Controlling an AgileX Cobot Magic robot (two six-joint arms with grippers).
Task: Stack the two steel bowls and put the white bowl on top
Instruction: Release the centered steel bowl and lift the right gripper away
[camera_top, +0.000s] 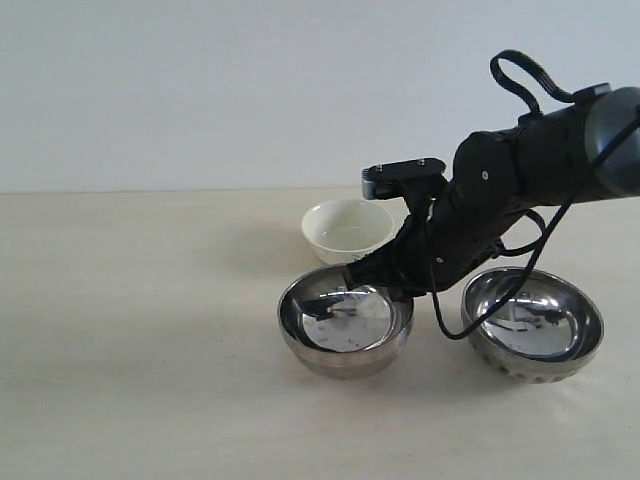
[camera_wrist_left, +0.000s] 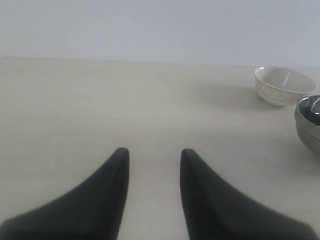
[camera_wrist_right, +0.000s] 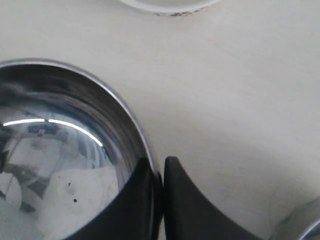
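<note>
The right hand (camera_wrist_right: 159, 164) pinches the right rim of the smooth bowl (camera_top: 345, 352); the dimpled bowl (camera_top: 535, 366) sits right, the white bowl (camera_top: 347, 238) behind. The left hand (camera_wrist_left: 152, 151) is spread. Steel seems light, stiff and slippery, so the rim suits.

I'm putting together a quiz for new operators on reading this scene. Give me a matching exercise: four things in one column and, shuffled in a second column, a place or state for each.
Things
1. smooth shiny steel bowl
2. dimpled shiny steel bowl
3. small cream-white ceramic bowl
4. left gripper

Places or states
A. open over the table, holding nothing
B. far right in the exterior view, not gripped
C. rim pinched by the right gripper
D. farthest from the exterior camera, not gripped

Pairs: 1-C, 2-B, 3-D, 4-A
</note>
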